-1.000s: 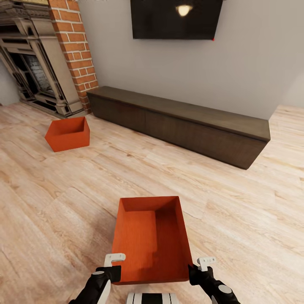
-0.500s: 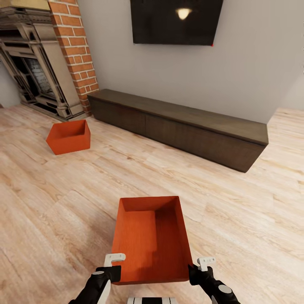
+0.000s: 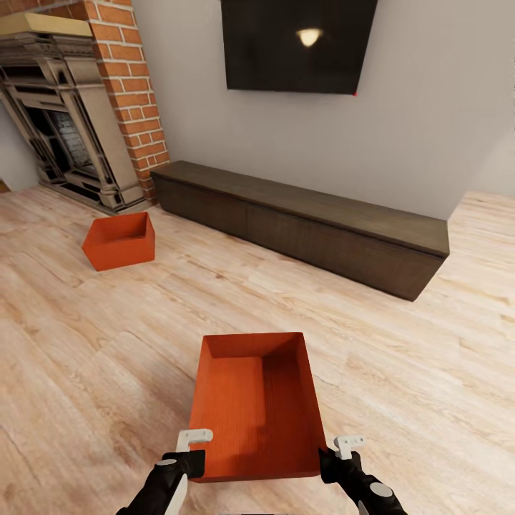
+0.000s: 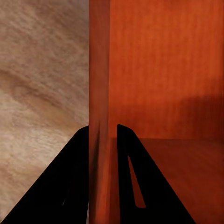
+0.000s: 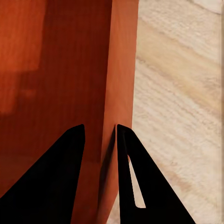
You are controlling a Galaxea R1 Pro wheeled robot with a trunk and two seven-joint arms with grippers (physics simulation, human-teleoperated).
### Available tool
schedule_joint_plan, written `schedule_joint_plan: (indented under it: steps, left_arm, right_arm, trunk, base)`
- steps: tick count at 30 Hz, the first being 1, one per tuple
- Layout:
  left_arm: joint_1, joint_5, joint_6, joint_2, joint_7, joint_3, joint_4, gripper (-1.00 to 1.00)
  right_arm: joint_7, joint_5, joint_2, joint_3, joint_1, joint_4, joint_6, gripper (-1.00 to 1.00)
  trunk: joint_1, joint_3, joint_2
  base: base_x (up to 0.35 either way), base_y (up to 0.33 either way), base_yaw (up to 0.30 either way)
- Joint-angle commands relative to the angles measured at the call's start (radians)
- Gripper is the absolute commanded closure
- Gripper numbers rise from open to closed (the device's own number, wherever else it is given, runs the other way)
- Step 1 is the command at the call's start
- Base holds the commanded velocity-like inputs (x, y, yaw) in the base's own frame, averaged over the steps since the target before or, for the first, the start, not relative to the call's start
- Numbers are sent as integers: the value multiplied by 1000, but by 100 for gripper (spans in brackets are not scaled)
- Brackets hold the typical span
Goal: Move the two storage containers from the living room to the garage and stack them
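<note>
Head view: no writing is showing. The left hand [image 3: 192,447] and right hand [image 3: 342,452] are pinching the near container [image 3: 256,404] at 6 o'clock; the far container [image 3: 119,240] is sitting at 10 o'clock, lower in frame than before as the camera is moving.

Left wrist view: fingers [image 4: 128,172] are clamping the orange wall [image 4: 99,93].

Right wrist view: fingers [image 5: 126,168] are gripping the opposite wall [image 5: 120,79]

Even, bright, soft render light. Lamp glare spot on TV [image 3: 299,44]. Soft shadow inside near bin [image 3: 256,408], darker on its right half. Wrist views blurry up close; fingers [image 4: 130,177] plain black silhouettes. Slight wide-angle stretch at edges.
</note>
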Motion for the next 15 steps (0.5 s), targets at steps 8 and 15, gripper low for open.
schedule_joint_plan:
  steps: [8,15]
  left_arm:
    - [0,-20,8,1,10,1,-2,100]
    - [0,-20,8,1,10,1,-2,100]
  right_arm:
    - [0,-8,-2,4,0,-2,4,100]
    - [0,-8,-2,4,0,-2,4,100]
  trunk:
    - [-31,38,56]
    - [-58,71,105]
  base:
    - [0,0,5]
    - [0,0,90]
